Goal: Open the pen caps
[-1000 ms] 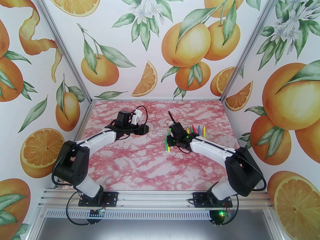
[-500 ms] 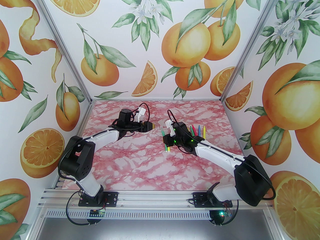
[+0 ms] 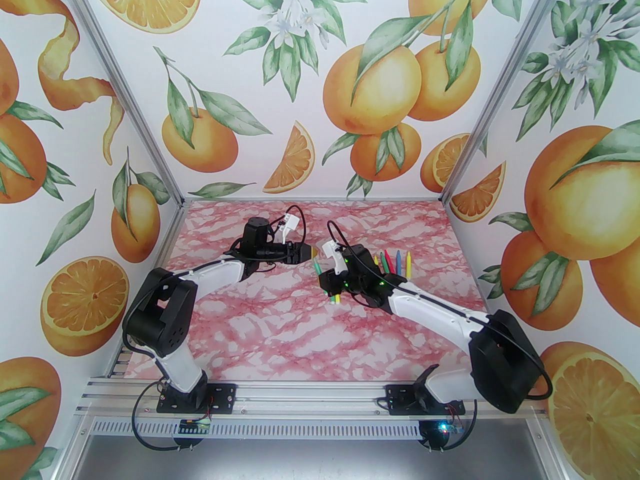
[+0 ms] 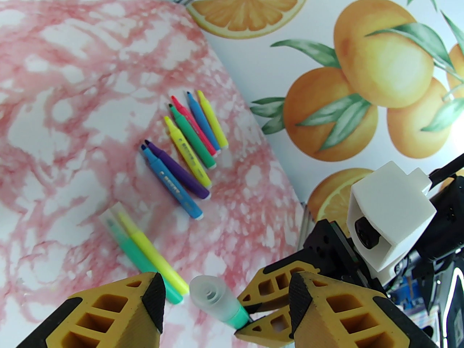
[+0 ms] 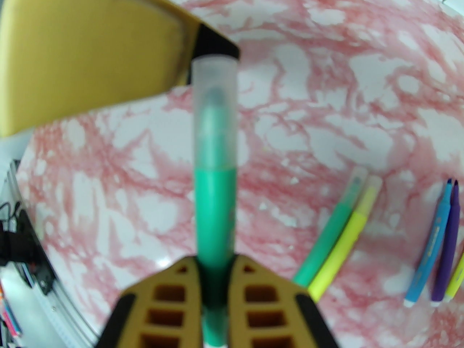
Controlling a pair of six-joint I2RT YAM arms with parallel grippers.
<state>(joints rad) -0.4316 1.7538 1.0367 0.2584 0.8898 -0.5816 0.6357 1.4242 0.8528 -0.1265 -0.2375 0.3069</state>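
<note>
From above, the left gripper (image 3: 310,254) and the right gripper (image 3: 325,280) meet over the middle of the pink marbled table (image 3: 280,328). The right one holds a green pen (image 3: 318,269) off the surface, its upper end pointing at the left one. Just below it, a capped pair of pens (image 3: 336,298) lies on the table. A row of uncapped pens (image 3: 392,262) lies beside the right arm.

From the left wrist, the left gripper's two fingers (image 4: 154,295) stand apart, one on each side of the pen's frosted cap (image 4: 207,293). There is a gap between the cap and each pad. The cap sits on the pen.

From the right wrist, the right gripper is clamped tight on the green pen's barrel, and the cap sticks straight out ahead. One left finger's black pad is at the cap's far end. I cannot tell whether it touches.
</note>
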